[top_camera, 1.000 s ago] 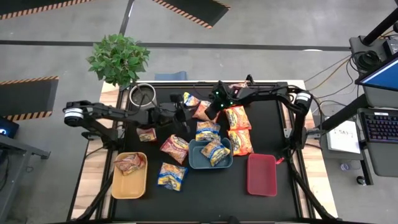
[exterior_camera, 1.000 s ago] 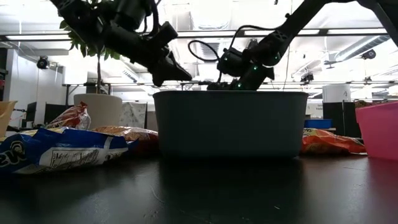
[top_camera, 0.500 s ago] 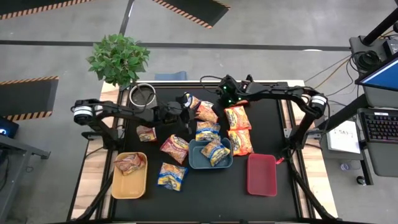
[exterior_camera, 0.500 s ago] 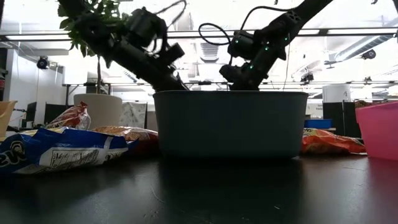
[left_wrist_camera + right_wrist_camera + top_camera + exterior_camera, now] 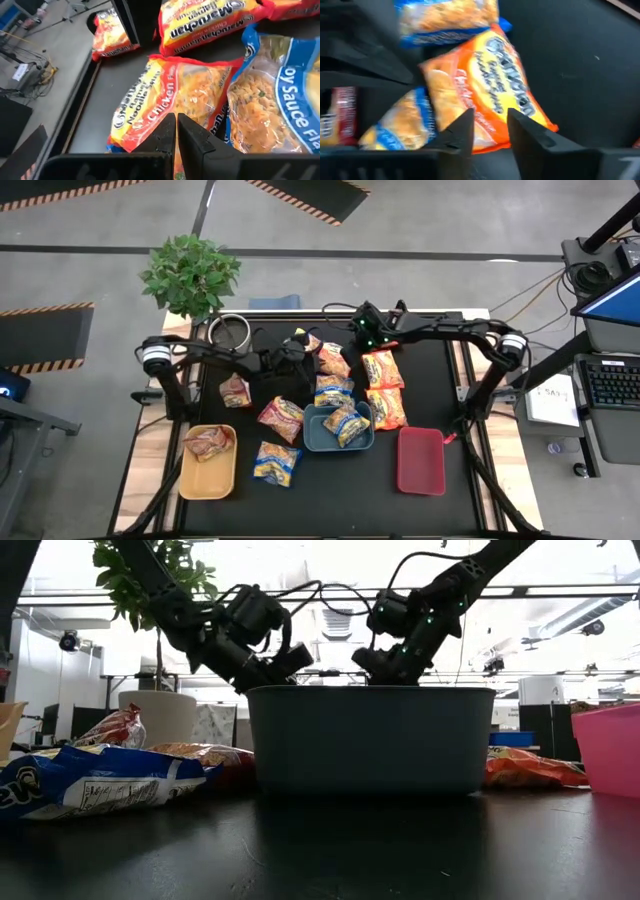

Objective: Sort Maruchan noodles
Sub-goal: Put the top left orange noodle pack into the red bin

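Maruchan noodle packets lie flat on the black table: an orange one (image 5: 330, 358), blue-and-yellow ones (image 5: 333, 388) (image 5: 277, 462), maroon ones (image 5: 281, 417) (image 5: 236, 392), and more orange ones (image 5: 382, 368). My left gripper (image 5: 308, 362) (image 5: 175, 125) is shut, low over the orange chicken packet (image 5: 165, 95), beside a blue soy-sauce packet (image 5: 270, 100). My right gripper (image 5: 352, 340) (image 5: 490, 125) hangs open above the same orange packet (image 5: 490, 85), clear of it. My left gripper's shut fingertips (image 5: 169, 122) come in slanting down from the table's left, over the orange packet's near end (image 5: 150, 125). Whether they touch the packet I cannot tell.
A blue tray (image 5: 312, 435) holding one blue packet stands at the centre. There is a yellow tray (image 5: 205, 480) with a maroon packet at near left and a red tray (image 5: 421, 462) at near right. A plant in a white pot stands at far left.
My left gripper has sunk and reached toward the table's right, down to the packets behind the blue tray. My right gripper has risen and drawn back toward the far right edge, away from the orange packet, then kept still. The packets lie where they were.
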You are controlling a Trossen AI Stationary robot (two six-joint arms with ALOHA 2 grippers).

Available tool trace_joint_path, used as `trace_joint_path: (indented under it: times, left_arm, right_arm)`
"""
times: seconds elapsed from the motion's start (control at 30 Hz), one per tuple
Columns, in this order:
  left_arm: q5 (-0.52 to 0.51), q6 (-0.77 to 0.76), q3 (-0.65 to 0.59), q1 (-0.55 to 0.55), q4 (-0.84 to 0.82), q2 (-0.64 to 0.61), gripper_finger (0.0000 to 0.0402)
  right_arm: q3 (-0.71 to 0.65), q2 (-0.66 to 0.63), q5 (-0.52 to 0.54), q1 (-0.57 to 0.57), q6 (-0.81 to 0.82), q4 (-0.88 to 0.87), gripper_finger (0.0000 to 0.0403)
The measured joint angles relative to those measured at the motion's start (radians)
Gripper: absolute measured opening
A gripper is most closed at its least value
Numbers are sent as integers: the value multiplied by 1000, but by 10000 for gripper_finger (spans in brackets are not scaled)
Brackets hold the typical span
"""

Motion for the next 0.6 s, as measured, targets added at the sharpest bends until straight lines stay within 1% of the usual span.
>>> trace_joint_path:
  times: [0.13,0.27,0.43,0.6]
  left_arm:
    - [2,0,0,9,10,17,0]
    - [2,0,0,14,9,29,0]
    - [3,-1,0,25,10,59,0]
    - [3,-26,0,35,7,82,0]
  right_arm:
    - [-34,11,55,-7,47,32,172]
    - [-69,8,58,-23,83,53,215]
    - [-88,6,58,-33,98,60,248]
    - [-124,6,56,-33,112,99,268]
